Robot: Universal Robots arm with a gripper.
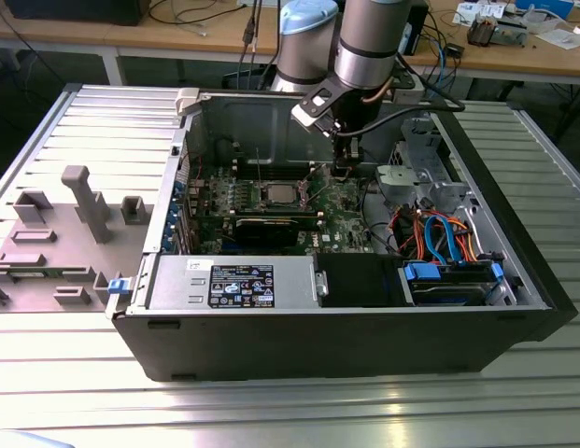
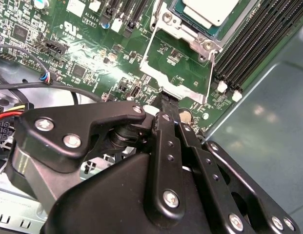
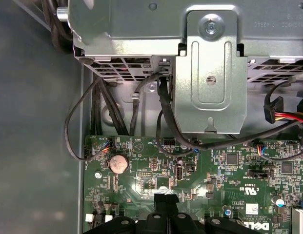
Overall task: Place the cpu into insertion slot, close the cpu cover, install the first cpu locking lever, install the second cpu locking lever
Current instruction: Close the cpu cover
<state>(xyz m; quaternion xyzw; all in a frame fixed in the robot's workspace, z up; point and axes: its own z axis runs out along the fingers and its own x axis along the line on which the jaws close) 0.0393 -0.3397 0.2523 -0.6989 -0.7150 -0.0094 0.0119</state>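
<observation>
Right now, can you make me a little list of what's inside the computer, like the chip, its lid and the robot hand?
cpu: sits in the insertion slot, silver top facing up
cpu cover: open, off the chip; green board shows through its window
hand: shut, its tip at the cover's free edge; cannot tell whether it pinches the edge
motherboard: green, lies flat inside the open case
</observation>
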